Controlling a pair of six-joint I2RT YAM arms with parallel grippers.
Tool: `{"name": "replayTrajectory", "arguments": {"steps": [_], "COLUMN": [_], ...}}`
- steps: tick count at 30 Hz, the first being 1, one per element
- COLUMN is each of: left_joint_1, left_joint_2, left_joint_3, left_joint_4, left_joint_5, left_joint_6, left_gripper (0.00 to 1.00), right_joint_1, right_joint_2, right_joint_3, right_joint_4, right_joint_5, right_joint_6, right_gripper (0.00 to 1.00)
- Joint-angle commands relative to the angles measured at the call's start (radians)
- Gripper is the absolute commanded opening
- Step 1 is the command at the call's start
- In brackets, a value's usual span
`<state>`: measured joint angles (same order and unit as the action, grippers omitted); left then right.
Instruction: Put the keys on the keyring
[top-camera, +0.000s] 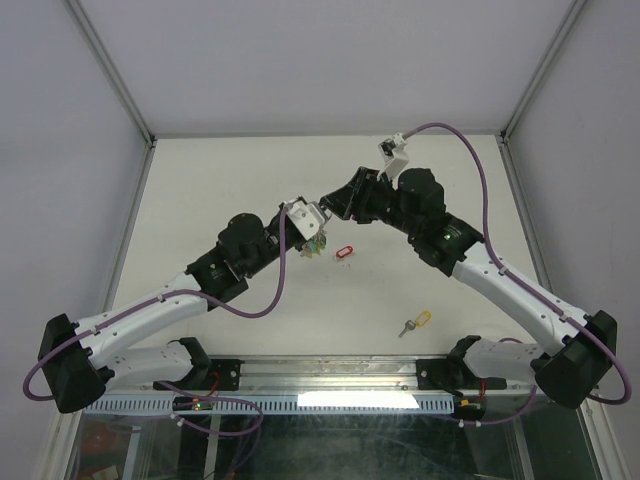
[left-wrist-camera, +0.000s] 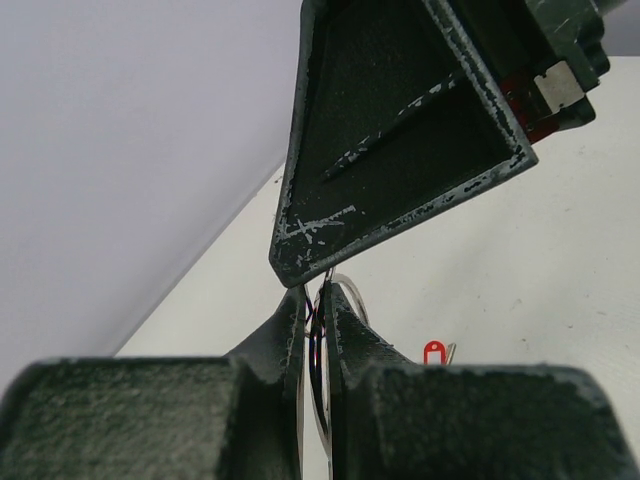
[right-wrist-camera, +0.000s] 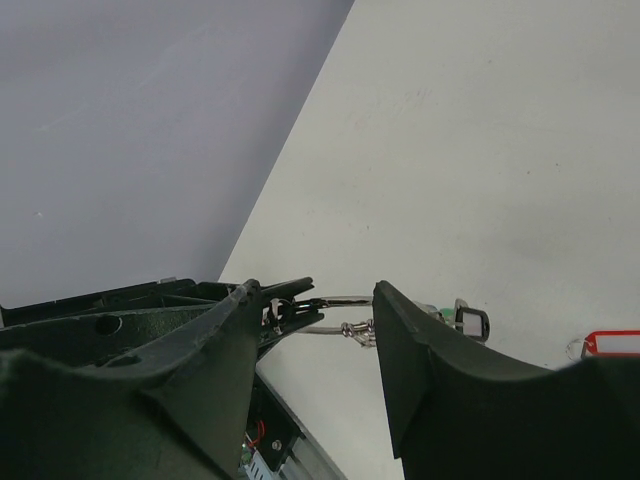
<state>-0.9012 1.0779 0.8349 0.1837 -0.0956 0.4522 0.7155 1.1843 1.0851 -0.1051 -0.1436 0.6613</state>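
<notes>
Left tool pinches keyring; right tool gapes around it.

right claw crowds the left claw.

Thin silver wire keyring, largely hidden between fingers of the dark left gripper; red-headed key, cut off at the right wrist view's edge.

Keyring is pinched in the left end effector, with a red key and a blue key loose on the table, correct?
No: the second loose key is yellow, not blue, as the top external view shows. The keyring is pinched in the left end effector, and the red key lies loose on the table.
</notes>
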Motion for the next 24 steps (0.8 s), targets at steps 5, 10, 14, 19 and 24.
{"name": "replayTrajectory", "arguments": {"steps": [5,10,14,19,24], "left_joint_1": [0.015,0.017,0.019,0.02,0.026], "left_joint_2": [-0.033,-0.033,-0.033,-0.037,-0.044], "left_joint_3": [-0.004,-0.004,-0.003,-0.007,-0.011], "left_joint_4": [0.092,0.091,0.088,0.088,0.092], "left_joint_5": [0.022,0.023,0.027,0.026,0.023], "left_joint_6": [-0.016,-0.014,-0.014,-0.015,-0.018], "left_gripper": [0.0,0.0,0.0,0.0,0.0], "right_joint_1": [0.006,0.006,0.004,0.004,-0.024], "right_joint_2": [-0.004,-0.018,-0.069,-0.179,-0.318], "right_joint_3": [0.056,0.052,0.039,-0.001,-0.043], "right_joint_4": [0.047,0.062,0.079,0.109,0.136], "right_joint_5": [-0.006,-0.006,-0.027,0.146,0.339], "right_joint_6": [0.008,0.008,-0.014,-0.052,-0.096], "right_gripper": [0.51,0.51,0.01,0.0,0.0]}}
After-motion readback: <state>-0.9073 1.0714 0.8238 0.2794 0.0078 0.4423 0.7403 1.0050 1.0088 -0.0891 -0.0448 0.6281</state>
